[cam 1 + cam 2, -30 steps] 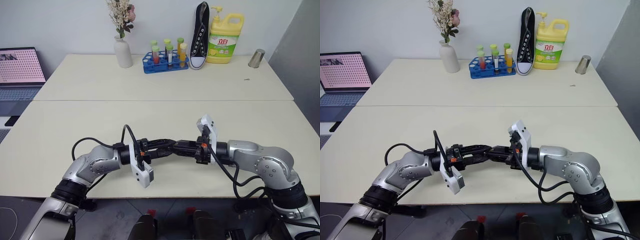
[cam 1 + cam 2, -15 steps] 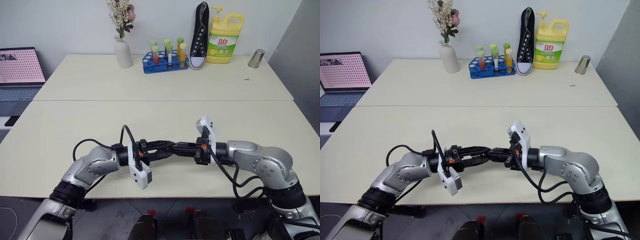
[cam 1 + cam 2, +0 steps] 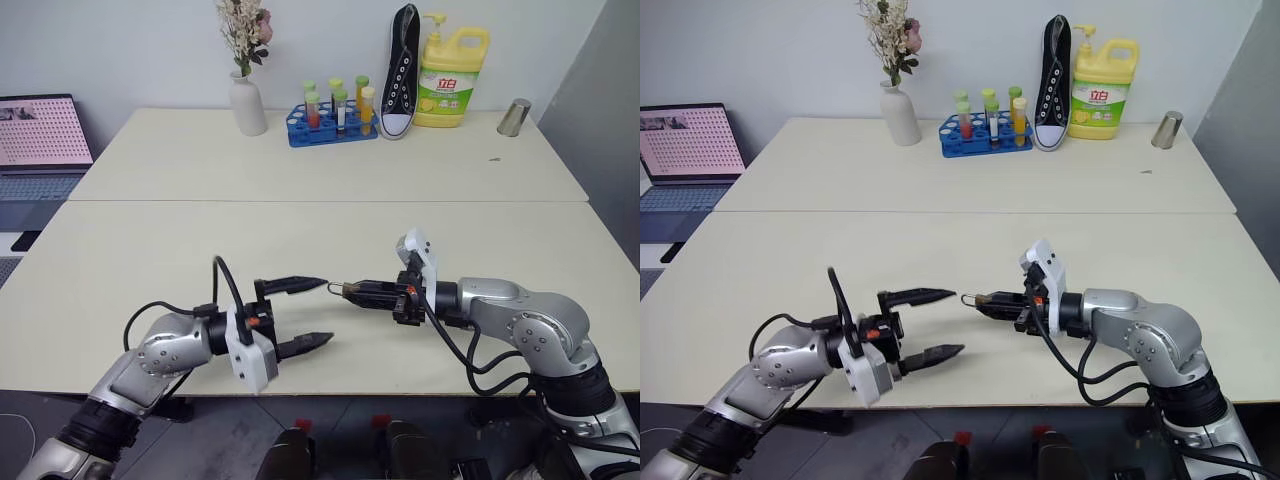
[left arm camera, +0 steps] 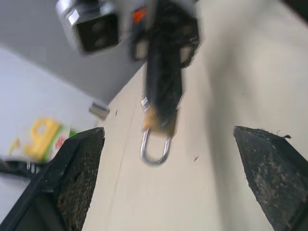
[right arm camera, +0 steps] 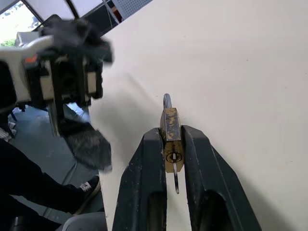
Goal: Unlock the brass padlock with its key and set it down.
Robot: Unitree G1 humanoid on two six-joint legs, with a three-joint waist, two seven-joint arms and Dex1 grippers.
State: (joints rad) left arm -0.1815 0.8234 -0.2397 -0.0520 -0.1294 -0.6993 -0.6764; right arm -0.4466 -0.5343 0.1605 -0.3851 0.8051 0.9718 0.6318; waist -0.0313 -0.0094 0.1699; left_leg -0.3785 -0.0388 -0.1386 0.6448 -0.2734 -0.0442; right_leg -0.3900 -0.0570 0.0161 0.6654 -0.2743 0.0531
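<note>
Table [image 3: 150,250], bare around brass padlock [image 5: 171,139]

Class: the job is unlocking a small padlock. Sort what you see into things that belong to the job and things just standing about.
Belongs to the job:
brass padlock, clamped in right gripper
left gripper, open

Just standing about:
vase
test-tube rack
shoe
detergent bottle
metal cup
laptop

Two cream tables [image 3: 320,240] are butted edge to edge. Ranged along the far table's back edge: white vase [image 3: 247,107] with dried flowers, blue rack [image 3: 331,128] of coloured tubes, black sneaker [image 3: 399,70] stood on end, yellow soap bottle [image 3: 450,78], metal cup [image 3: 513,117]. A laptop [image 3: 40,145] is seen at far left.
</note>
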